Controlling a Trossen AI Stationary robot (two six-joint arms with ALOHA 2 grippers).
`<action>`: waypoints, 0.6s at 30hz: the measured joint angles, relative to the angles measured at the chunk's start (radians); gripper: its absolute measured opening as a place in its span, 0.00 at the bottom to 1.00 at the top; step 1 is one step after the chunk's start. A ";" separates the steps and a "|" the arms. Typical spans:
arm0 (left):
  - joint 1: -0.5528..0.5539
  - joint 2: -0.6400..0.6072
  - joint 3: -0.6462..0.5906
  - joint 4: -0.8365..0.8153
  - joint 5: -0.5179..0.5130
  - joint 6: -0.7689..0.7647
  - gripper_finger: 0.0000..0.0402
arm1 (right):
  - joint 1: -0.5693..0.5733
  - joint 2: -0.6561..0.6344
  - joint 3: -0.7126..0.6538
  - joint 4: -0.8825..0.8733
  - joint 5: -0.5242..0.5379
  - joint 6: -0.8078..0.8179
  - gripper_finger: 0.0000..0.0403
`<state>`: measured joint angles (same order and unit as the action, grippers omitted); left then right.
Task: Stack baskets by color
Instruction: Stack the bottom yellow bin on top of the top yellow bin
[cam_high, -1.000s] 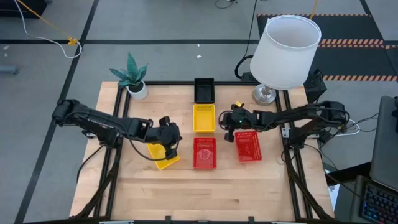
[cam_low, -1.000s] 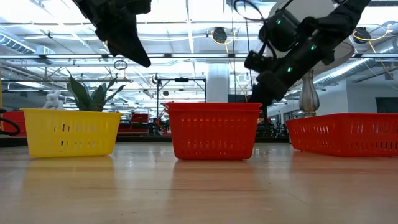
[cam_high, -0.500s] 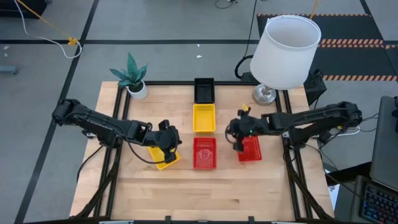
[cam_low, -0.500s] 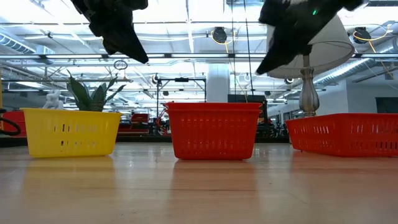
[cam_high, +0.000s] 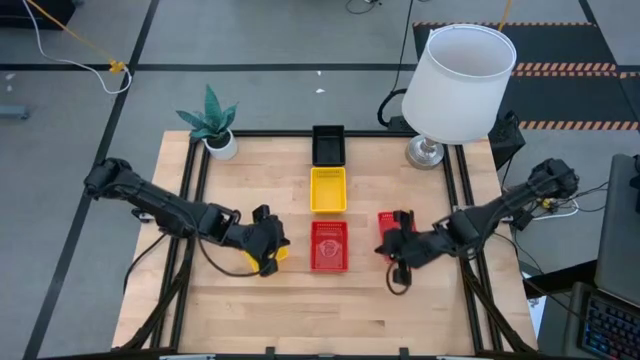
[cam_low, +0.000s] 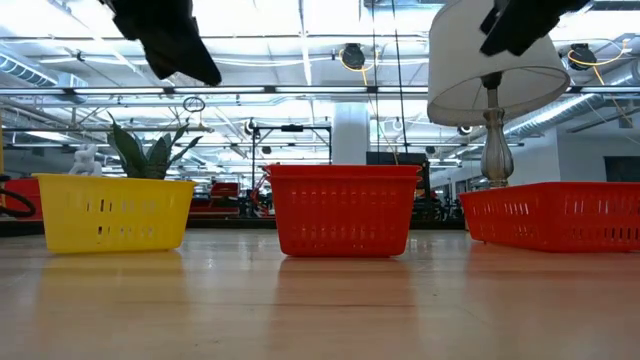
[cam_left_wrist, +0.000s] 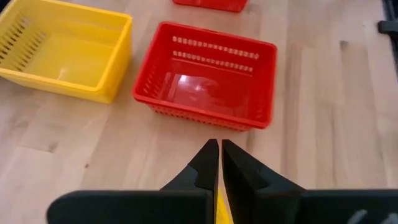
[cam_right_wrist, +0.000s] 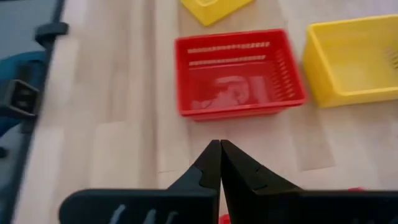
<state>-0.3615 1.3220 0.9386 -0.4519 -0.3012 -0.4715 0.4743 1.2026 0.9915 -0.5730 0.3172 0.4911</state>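
Down the table's (cam_high: 300, 310) middle three baskets (cam_high: 329, 245) stand in a row, further baskets either side, potted plant (cam_high: 212, 122) and lamp (cam_high: 458, 80) at the far corners.

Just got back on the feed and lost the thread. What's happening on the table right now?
Basket sorting is under way. A black basket, a yellow basket and a red basket sit in a line down the middle of the table. The left tool is shut and empty above a second yellow basket on the left. The right tool is also shut and empty, over a second red basket on the right. Neither arm holds anything.
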 joint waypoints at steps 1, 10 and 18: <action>-0.011 0.000 0.000 -0.001 -0.005 -0.006 0.05 | 0.017 0.000 0.002 0.000 0.002 0.020 0.00; -0.150 0.000 0.000 -0.054 -0.109 -0.144 0.05 | 0.075 0.000 0.019 0.035 0.052 0.074 0.00; -0.184 0.020 0.002 -0.157 -0.126 -0.303 0.05 | 0.075 0.000 0.019 0.091 0.049 0.050 0.00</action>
<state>-0.5457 1.3421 0.9401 -0.6092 -0.4275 -0.7742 0.5491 1.2026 1.0107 -0.4823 0.3664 0.5415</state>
